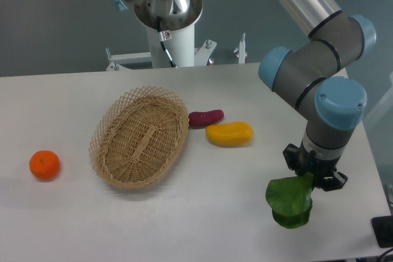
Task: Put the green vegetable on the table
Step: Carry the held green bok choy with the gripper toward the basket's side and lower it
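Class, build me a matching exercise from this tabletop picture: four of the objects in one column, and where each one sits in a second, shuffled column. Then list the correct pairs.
Column 1
1. green vegetable
2. orange
3. wicker basket
4. yellow fruit

Column 2
A. alone near the left edge of the table
B. under the pincer, at the front right
C. just in front of the dark-red sweet potato
D. left of centre, with nothing visible inside

Pairs: 1-B, 2-A, 3-D, 4-C
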Robot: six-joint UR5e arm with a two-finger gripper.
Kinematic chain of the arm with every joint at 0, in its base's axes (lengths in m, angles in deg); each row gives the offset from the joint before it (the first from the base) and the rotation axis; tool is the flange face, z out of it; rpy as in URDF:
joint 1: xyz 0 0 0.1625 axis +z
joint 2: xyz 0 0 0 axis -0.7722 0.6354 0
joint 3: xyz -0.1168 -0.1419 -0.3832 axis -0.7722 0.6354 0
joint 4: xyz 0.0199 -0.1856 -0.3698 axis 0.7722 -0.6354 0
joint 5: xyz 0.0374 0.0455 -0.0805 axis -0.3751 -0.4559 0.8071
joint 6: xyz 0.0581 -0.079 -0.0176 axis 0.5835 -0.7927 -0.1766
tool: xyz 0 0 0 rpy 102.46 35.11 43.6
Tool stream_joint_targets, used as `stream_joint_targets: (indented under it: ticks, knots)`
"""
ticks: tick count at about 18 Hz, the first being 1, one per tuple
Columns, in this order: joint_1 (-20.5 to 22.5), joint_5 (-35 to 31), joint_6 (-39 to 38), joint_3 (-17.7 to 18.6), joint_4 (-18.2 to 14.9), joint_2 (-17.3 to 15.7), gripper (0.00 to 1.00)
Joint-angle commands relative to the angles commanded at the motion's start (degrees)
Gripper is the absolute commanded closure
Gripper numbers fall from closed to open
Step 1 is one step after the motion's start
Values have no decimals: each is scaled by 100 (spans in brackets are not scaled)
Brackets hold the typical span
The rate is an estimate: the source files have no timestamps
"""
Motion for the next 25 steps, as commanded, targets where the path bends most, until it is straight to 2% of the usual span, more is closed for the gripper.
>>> stream_joint_targets:
  ticks: [7, 9, 19, 25]
  knots:
    - [-35, -79, -17, 9, 0, -35, 81]
    - [-140, -70, -236, 0, -18, -53, 80]
    - [-1045, -79, -747, 149, 9, -70, 80]
    - [-1713, -70, -1002, 527, 166, -88, 79]
